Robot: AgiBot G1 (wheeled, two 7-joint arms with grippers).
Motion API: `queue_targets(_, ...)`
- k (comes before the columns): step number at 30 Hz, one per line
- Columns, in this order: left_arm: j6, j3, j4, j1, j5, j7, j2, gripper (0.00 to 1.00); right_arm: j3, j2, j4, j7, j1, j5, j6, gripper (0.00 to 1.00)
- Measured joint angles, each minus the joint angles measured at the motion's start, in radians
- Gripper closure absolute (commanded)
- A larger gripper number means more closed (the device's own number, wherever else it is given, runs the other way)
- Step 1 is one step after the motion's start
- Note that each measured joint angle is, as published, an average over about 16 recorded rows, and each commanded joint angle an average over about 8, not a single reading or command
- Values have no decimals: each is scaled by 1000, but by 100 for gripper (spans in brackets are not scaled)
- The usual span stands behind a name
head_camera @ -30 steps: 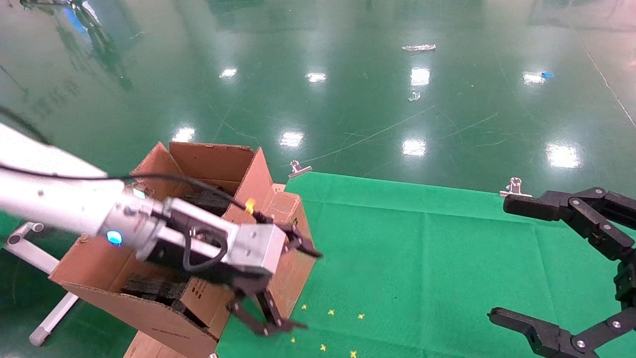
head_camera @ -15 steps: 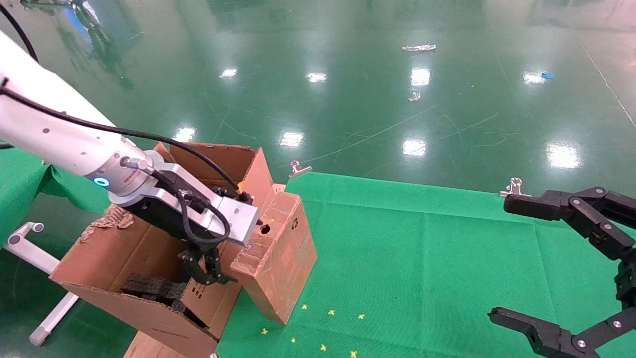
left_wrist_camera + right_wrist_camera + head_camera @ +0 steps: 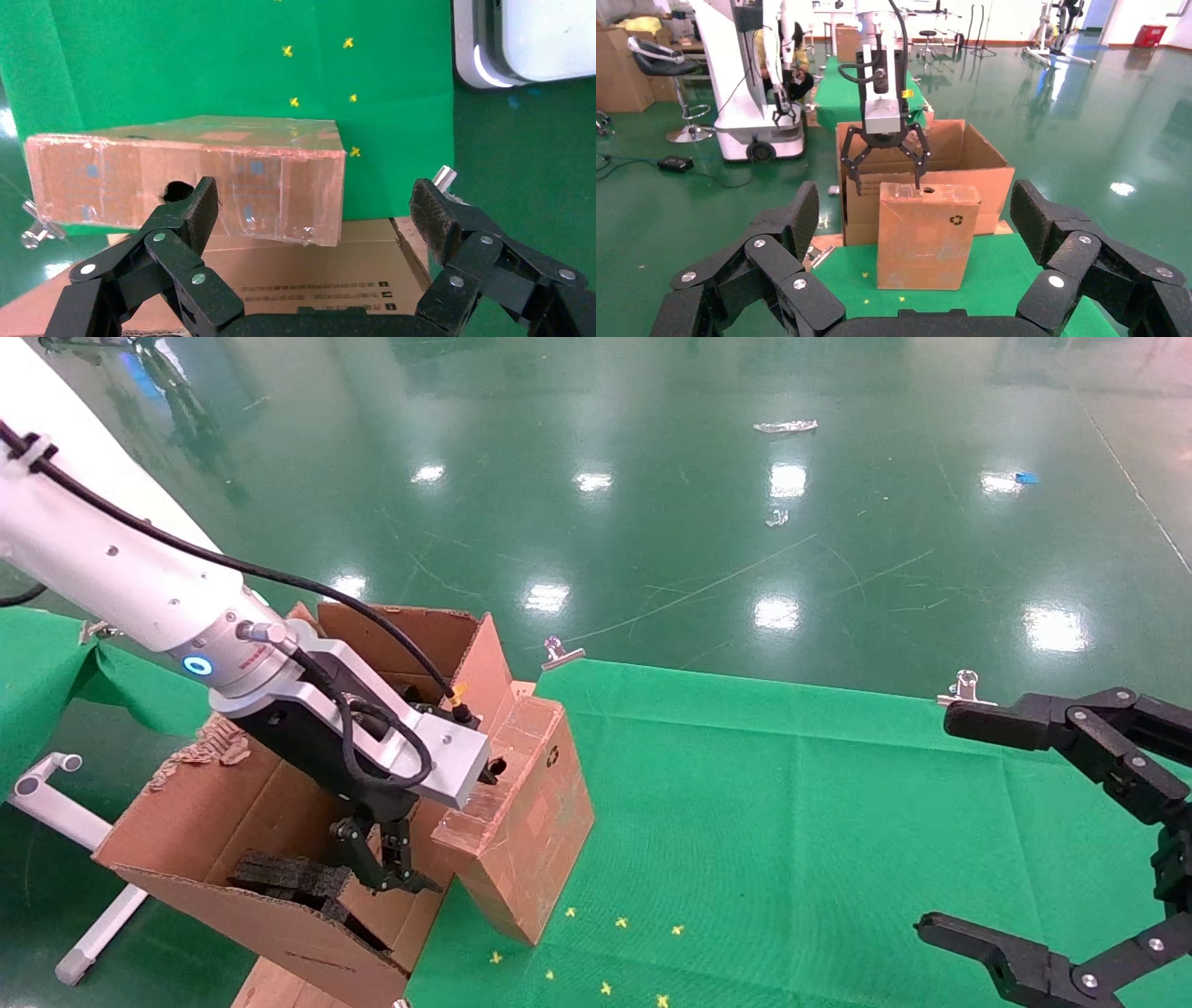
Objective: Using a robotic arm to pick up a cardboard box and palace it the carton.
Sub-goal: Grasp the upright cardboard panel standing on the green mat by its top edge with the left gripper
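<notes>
My left gripper jaws released, hanging over carton rim beside upright taped cardboard box at table edge; right gripper parked, jaws spread.

My left arm is white with a silver collar, a glowing blue ring and a looping black cable. Both grippers are black linkages with silver screws.
</notes>
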State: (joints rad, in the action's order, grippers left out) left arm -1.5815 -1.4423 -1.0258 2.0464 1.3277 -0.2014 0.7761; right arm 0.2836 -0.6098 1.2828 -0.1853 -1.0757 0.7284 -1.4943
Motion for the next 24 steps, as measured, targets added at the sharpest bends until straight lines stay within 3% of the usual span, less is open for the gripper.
queue_targets(5, -1, -45, 125, 21, -48, -103, 30, 0, 0, 0, 0, 0, 0, 0, 0, 0)
queue_targets(14, -11, -158, 348, 46, -133, -389, 124, 0, 1, 0, 0, 1, 0, -1, 0, 0)
queue_targets(24, -8, -301, 445, 68, -212, -592, 208, 0, 2, 1, 0, 1, 0, -1, 1, 0)
